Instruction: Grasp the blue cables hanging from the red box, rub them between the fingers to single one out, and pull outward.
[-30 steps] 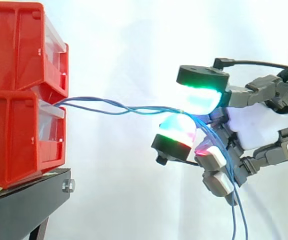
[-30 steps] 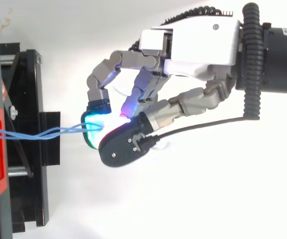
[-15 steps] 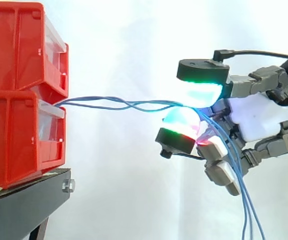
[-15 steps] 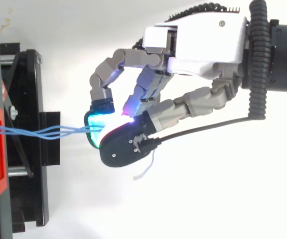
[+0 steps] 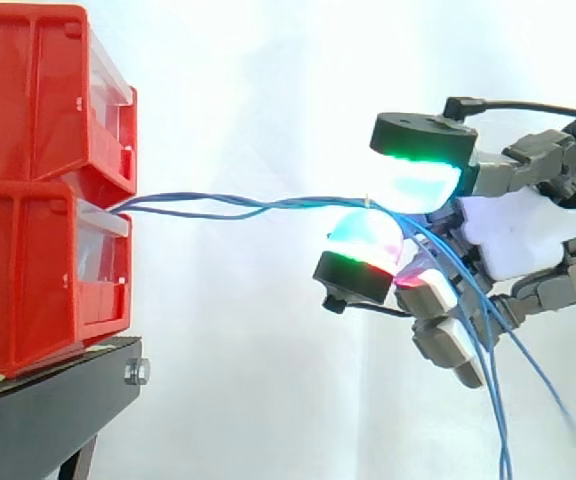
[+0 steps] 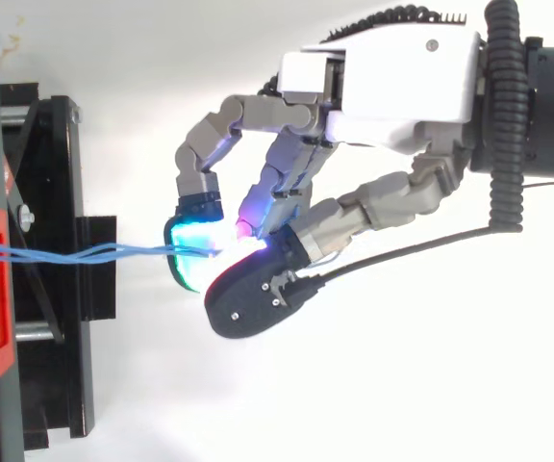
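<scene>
White curtain backs the red box [image 5: 38, 270]; blue cables [image 5: 258, 205] run from its front to the hand [image 5: 523, 235], which pinches them between glowing pads. Several strands look bunched there, so pulling might drag them all.

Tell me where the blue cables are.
In the side view the blue cables run from the lower red bin at left to the hand at right, pinched between its fingertips, ends hanging below.
</scene>
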`<state>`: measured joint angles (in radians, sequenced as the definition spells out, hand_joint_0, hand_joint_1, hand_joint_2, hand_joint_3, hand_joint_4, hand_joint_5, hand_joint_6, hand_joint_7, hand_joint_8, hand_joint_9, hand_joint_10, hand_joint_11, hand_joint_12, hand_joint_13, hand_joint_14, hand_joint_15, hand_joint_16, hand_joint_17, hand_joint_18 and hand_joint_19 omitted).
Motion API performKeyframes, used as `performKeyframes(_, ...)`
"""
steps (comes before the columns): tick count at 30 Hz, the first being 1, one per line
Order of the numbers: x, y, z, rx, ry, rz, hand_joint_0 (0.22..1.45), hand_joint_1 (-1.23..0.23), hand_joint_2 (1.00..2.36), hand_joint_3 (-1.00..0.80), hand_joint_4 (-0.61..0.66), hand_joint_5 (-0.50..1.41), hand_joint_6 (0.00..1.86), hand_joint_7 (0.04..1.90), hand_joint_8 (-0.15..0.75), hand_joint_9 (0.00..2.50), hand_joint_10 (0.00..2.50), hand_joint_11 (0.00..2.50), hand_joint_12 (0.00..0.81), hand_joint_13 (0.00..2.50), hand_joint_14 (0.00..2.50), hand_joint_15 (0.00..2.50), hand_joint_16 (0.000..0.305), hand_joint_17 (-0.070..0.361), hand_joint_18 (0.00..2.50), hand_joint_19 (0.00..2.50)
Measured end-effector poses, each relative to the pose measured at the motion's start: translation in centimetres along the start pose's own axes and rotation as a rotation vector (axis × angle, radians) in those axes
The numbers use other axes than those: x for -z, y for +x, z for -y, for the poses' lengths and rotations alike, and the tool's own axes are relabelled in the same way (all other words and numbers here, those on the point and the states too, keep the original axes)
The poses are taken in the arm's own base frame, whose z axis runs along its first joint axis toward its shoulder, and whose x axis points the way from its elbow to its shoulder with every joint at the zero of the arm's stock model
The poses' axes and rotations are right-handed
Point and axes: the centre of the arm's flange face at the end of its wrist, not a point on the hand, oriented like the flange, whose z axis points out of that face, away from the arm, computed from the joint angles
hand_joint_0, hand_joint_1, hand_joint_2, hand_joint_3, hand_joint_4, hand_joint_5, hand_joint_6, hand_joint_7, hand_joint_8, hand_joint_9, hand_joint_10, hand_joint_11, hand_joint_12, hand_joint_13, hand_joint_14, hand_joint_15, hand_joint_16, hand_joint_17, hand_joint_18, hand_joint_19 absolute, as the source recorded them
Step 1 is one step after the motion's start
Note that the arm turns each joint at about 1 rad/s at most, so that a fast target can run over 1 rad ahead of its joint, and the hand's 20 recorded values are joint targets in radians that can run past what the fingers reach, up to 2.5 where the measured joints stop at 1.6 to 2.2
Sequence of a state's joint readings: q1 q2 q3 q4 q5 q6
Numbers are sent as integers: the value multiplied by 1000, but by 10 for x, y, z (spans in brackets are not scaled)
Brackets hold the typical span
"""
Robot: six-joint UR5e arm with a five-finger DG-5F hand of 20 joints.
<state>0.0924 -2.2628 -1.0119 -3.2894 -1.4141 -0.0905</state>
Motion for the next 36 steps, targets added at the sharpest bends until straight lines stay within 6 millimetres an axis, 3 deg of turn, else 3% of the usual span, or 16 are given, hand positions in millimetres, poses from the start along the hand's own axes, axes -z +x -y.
performKeyframes(4, 0, 0, 0, 0, 0, 1, 463, -433, 1000, -500, 40, -148, 896, 959, 245, 1141, 24, 707, 328, 1080, 30, 769, 52, 117, 942, 721)
performKeyframes(7, 0, 0, 0, 0, 0, 2, 490, -434, 1000, -500, 30, -150, 893, 979, 237, 1137, 23, 720, 313, 1073, 30, 779, 50, 113, 920, 748)
performKeyframes(10, 0, -1, 0, 0, -1, 4, 542, -519, 1000, -500, 22, -154, 888, 1039, 226, 1125, 23, 729, 297, 1059, 32, 788, 47, 105, 888, 762)
performKeyframes(17, 0, -5, 0, -5, -2, 9, 589, -725, 1014, -285, 9, -162, 906, 1038, 214, 1072, 24, 737, 289, 1053, 32, 801, 45, 101, 874, 773)
performKeyframes(20, 0, -5, 0, -5, -2, 9, 668, -794, 1013, -350, -56, -167, 917, 976, 202, 1076, 22, 756, 280, 1063, 33, 798, 43, 97, 891, 755)
performKeyframes(28, 0, -5, 0, -3, 0, 6, 762, -849, 1000, -500, -226, -172, 924, 1087, 203, 1114, 24, 746, 267, 1081, 33, 809, 40, 91, 950, 754)
performKeyframes(35, 1, -5, 0, -2, -2, 6, 709, -858, 1000, -500, -174, -169, 933, 1016, 202, 1130, 24, 753, 265, 1091, 32, 827, 40, 89, 962, 768)
performKeyframes(36, 1, -5, -1, -2, -2, 5, 671, -862, 1000, -500, -118, -164, 931, 986, 201, 1138, 21, 763, 267, 1094, 34, 826, 39, 88, 961, 778)
